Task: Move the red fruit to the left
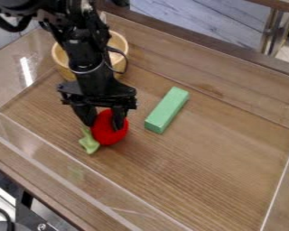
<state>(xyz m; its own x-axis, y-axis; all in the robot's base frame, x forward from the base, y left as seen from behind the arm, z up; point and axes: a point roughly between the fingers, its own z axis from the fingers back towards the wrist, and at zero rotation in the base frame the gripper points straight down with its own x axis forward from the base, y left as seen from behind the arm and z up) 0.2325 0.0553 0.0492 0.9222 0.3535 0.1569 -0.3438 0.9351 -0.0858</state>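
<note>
Gripper [100,118] pointing down, fingers straddling red fruit [108,132] on wooden table [208,171]; actual pinch unclear. Green block [166,109] right, bowl [65,56] behind.

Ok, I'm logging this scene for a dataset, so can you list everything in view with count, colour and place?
red fruit: one, bright red with a light-green leaf, centre-left of the table, between the jaws
block: one, light green, right of the fruit, lying flat
bowl: one, pale wood, back left, partly behind the arm
table: one, brown wood grain, with clear low walls round it
gripper: one, black, pointing down, jaws straddling the fruit
</note>
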